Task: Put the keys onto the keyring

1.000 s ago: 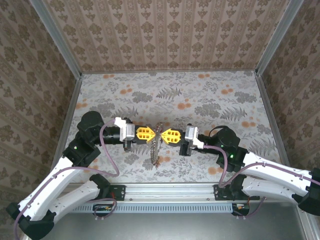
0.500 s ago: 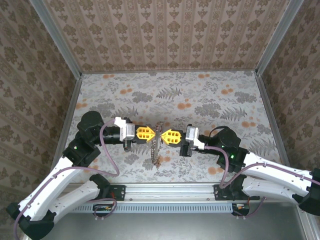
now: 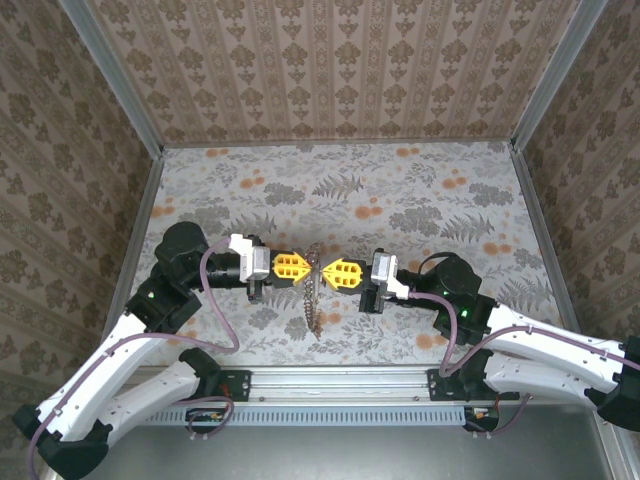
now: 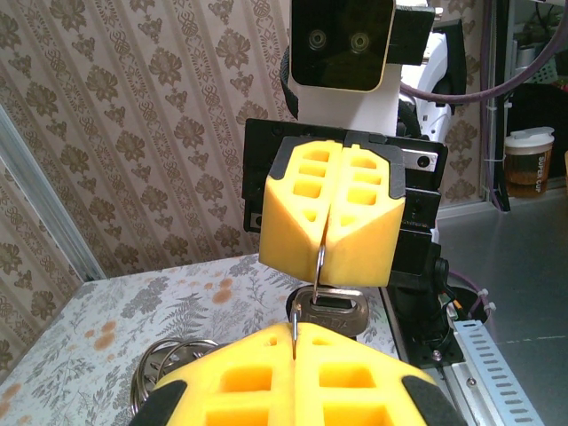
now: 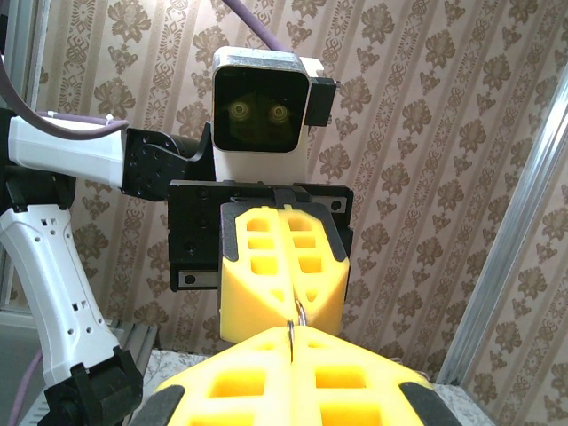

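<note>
My left gripper point(image 3: 306, 266) and right gripper point(image 3: 326, 270) meet tip to tip over the middle of the table point(image 3: 430, 200). Each has its fingers pressed together on the keyring point(image 3: 310, 292), which dangles between them with the keys point(image 3: 312, 322) at its near end.

A lidded tub point(image 4: 532, 164), standing beyond the right gripper point(image 4: 325, 256) and off to its right, carries a label reading "SUPER" (small and somewhat blurred).
</note>
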Motion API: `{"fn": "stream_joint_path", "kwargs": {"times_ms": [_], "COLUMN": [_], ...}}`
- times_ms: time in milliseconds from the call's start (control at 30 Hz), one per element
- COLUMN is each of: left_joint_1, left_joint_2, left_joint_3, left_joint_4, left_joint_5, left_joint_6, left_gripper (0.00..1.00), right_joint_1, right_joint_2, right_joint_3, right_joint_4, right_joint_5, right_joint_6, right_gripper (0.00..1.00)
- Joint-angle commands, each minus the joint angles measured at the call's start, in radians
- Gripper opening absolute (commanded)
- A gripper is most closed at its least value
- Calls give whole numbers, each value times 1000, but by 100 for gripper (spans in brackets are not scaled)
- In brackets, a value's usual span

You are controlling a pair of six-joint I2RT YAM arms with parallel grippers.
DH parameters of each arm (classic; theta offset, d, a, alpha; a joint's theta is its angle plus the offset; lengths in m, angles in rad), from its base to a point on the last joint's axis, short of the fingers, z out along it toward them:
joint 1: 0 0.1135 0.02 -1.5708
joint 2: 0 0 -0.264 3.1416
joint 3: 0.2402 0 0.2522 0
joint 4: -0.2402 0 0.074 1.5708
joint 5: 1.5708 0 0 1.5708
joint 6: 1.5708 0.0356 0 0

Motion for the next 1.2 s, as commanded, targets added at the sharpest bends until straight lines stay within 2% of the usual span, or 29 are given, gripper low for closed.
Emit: {"fn": "stream_joint_path", "kwargs": {"times_ms": [0,1167], "left_joint_1": [-5,-7], "left_joint_2": [-4,-7], "left_joint_3": [-3,0], "left_joint_4": [37,35], "left_joint_5": [16,16], "left_joint_6": [4,7], "left_gripper": [0,0], "right_joint_1": [6,6], "right_joint_2": [-1,8], "right_joint_3": [10,21], "right_joint_4": [55,47], "right_joint_5": [8,27], "right_joint_6": [-11,-38], "right_gripper": [0,0]}}
